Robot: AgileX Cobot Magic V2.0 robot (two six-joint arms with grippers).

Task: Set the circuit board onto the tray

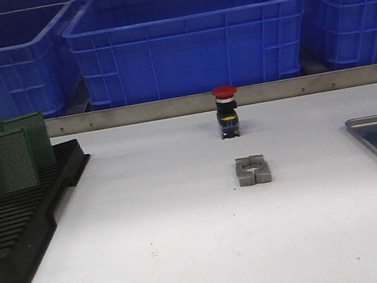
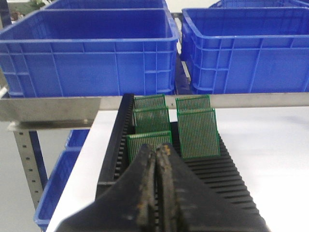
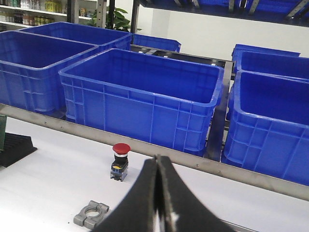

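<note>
The circuit boards (image 1: 7, 152) stand upright in the slots of a black rack (image 1: 15, 226) at the left of the white surface (image 1: 191, 249); the tray (image 1: 372, 148) lies at the far right edge, well apart from them, and seems to hold something green already. A red push button (image 1: 227, 110) and a small metal clamp (image 1: 252, 170) sit between the two.

Each board looks thin, stiff and light, with a flat perforated face. It will likely be brittle at the corners and apt to slip if pinched flat-on, so the free top edge, clear of its neighbours, looks like the best place to take hold, lifting straight up out of the slot.

The left end effector (image 2: 157, 186) is closed, its fingers pressed together with nothing between them, hovering over the rack just short of the nearest board (image 2: 149, 142). The right end effector (image 3: 158, 188) is closed and empty too, held above the surface near the clamp.
</note>
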